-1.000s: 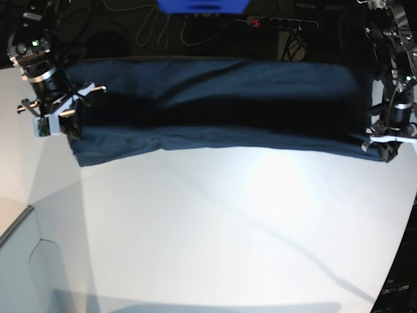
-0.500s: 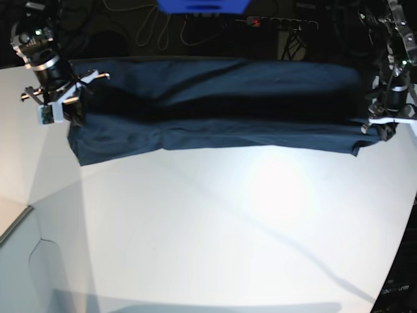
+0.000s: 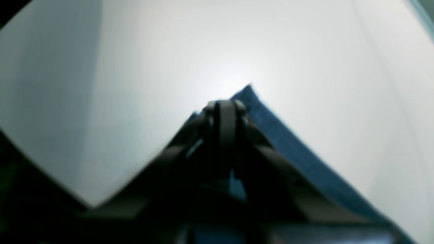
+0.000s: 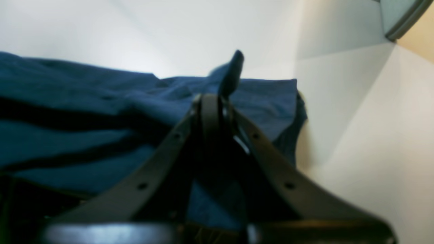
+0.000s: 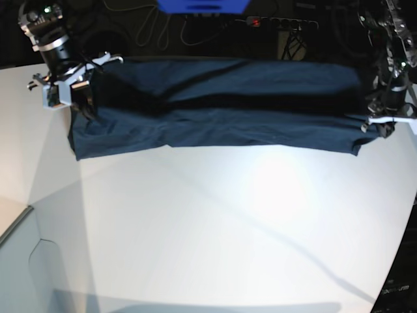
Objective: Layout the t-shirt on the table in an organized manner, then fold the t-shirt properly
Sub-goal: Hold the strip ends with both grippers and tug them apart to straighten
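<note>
The dark navy t-shirt (image 5: 221, 111) lies as a long folded band across the far part of the white table (image 5: 228, 228). My right gripper (image 5: 79, 104), at the left of the base view, is shut on the t-shirt's left end. A tip of cloth (image 4: 232, 73) sticks up past its fingertips in the right wrist view. My left gripper (image 5: 381, 127), at the right of the base view, is shut on the t-shirt's right end. In the left wrist view the gripper (image 3: 225, 105) pinches a blue corner (image 3: 288, 145) over the bare table (image 3: 135, 67).
Cables and a power strip (image 5: 280, 23) lie in the dark behind the table's far edge, beside a blue object (image 5: 202, 5). A grey ledge (image 5: 13, 228) borders the table at the near left. The curved table edge runs down the right side.
Both grippers have moved toward the far edge with the t-shirt's ends in them. The band of cloth has shifted back, and its dark middle gap has narrowed.
</note>
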You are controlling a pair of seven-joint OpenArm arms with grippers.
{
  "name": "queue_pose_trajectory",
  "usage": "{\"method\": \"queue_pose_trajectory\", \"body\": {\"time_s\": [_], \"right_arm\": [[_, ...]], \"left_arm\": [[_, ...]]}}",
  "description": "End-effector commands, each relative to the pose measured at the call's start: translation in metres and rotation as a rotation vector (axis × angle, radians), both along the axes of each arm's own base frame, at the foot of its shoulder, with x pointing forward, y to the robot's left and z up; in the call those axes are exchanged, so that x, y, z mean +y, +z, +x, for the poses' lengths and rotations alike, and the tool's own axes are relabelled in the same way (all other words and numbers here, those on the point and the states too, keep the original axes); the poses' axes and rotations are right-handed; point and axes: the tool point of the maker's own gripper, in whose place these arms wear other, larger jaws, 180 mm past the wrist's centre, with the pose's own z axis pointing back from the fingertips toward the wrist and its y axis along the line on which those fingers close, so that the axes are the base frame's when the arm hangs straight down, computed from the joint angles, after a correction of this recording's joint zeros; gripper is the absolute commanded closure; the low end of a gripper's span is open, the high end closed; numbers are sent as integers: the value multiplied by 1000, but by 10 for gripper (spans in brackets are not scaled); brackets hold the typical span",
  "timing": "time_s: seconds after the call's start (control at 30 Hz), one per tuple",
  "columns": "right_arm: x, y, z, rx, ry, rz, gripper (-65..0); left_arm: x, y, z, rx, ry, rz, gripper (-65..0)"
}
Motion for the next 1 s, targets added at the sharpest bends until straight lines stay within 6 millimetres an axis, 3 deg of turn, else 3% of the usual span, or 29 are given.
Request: {"method": "queue_pose_trajectory", "body": {"time_s": [0.0, 0.37, 0.43, 0.6, 0.97], "right_arm": [[4, 9, 0, -35, 20, 16, 0], [1, -31, -3, 45, -6, 72, 0], [-3, -37, 2, 53, -4, 72, 0], [-14, -75, 0, 141, -9, 93, 0], [-35, -117, -1, 239, -29, 109, 0]], "left_arm": [[6, 14, 6, -41, 0, 32, -1], [5, 11, 5, -38, 4, 24, -1], [7, -2, -2, -4, 15, 10, -1], [11, -25, -13, 54, 35, -15, -1], [10, -31, -18, 75, 35, -18, -1]]}}
